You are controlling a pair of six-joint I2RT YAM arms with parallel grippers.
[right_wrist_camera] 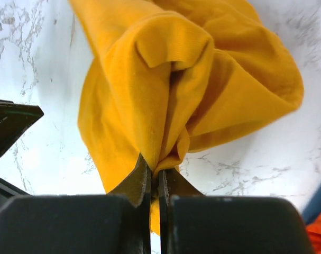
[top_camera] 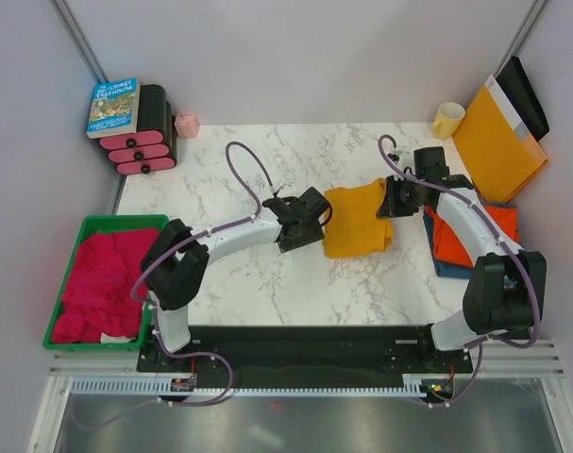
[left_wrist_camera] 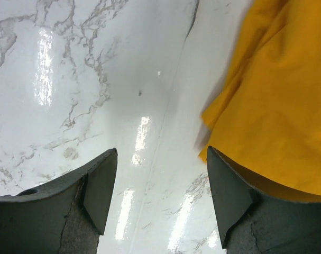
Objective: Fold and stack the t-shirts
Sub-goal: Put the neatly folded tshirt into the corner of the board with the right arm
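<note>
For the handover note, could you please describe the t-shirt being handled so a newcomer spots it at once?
On the white marble table, look near the middle: there lies the mustard-yellow t-shirt, a bunch of its cloth pinched in the right pincer. Unlike the orange-red shirt and blue shirt piled at the right edge, it is yellow and lies alone.
</note>
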